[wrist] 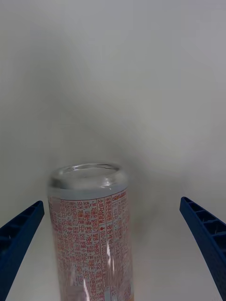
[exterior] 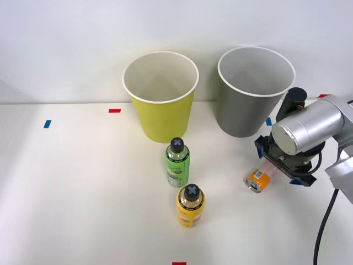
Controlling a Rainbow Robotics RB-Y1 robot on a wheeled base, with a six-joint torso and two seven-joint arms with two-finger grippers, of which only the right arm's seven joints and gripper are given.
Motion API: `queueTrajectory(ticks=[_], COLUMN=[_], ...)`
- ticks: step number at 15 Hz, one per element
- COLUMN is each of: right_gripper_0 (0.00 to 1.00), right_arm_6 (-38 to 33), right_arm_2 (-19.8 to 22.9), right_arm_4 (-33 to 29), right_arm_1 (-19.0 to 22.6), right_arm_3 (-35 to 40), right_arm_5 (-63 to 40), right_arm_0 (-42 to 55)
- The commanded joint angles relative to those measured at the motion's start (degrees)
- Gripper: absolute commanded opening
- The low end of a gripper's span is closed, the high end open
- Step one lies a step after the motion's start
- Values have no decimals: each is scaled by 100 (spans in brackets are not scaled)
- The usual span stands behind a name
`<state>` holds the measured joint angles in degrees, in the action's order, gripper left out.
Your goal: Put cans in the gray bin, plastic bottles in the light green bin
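The can (exterior: 259,179) lies on its side on the white table to the right, its orange end toward me. My right gripper (exterior: 280,164) is low over its far end. In the right wrist view the pale speckled can (wrist: 92,235) lies between the blue fingers (wrist: 21,233), which stand wide apart and do not touch it, so the gripper (wrist: 111,202) is open. The gray bin (exterior: 242,113) stands just behind the can, with the light green bin (exterior: 162,118) to its left. Two plastic bottles stand upright mid-table, one green-labelled (exterior: 177,163) and one yellow-labelled (exterior: 190,206).
Both bins stand close to the back wall. Red tape (exterior: 114,110) and blue tape (exterior: 47,123) mark the table at the left, and another red mark (exterior: 179,264) sits at the front edge. A black cable (exterior: 325,226) hangs from the right arm.
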<state>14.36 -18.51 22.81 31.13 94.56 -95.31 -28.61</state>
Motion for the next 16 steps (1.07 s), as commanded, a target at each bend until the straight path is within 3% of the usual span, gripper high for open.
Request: queueTrajectory(ticks=[1, 3, 4, 7, 8, 10, 16], right_gripper_0=[100, 96, 74, 73, 63, 1, 0], right_arm_6=[-12, -12, 14, -12, -3, 5, 120], right_arm_2=[-109, -144, -144, -170, -170, -170, -205], right_arm_4=[-40, -49, -49, -49, -49, -84, -269], right_arm_1=[-19, -10, -10, -19, -10, -10, -10], right_arm_3=[-166, -157, -157, -157, -157, -157, -148], right_arm_5=[127, 127, 127, 127, 127, 127, 135], right_arm_0=[-66, -66, -66, -66, -66, -66, -57])
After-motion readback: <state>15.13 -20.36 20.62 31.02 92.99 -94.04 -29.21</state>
